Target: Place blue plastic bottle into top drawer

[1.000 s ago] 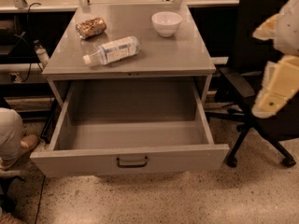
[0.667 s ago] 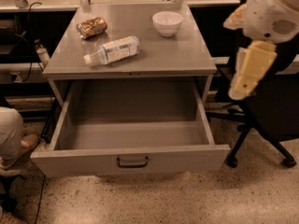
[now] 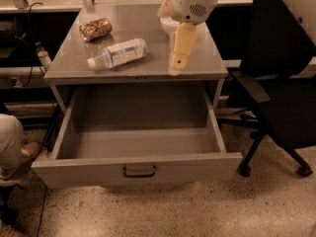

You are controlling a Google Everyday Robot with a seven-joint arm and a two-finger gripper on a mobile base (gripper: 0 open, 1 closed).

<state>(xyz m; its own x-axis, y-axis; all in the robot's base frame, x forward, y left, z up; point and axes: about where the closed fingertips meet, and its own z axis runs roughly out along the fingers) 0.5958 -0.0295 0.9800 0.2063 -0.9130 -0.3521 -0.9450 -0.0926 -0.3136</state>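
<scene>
The blue plastic bottle (image 3: 118, 53), clear with a white cap and pale label, lies on its side on the grey cabinet top (image 3: 207, 58), cap pointing left. The top drawer (image 3: 217, 132) is pulled fully open below it, with nothing inside and a dark pull handle (image 3: 139, 171) centred on its front. My gripper (image 3: 177, 69) hangs down from the white arm over the right part of the cabinet top, to the right of the bottle and apart from it. It holds nothing that I can see.
A brown-gold can (image 3: 95, 28) lies on the top behind the bottle. A white bowl (image 3: 167, 24) is mostly hidden behind my arm. A black office chair (image 3: 281, 83) stands close on the right. A person's leg and shoe (image 3: 12, 144) are at the left.
My arm has swung in from the right side by the chair and leftwards, and now hangs over the cabinet top. The bottle, can and drawer have not moved.
</scene>
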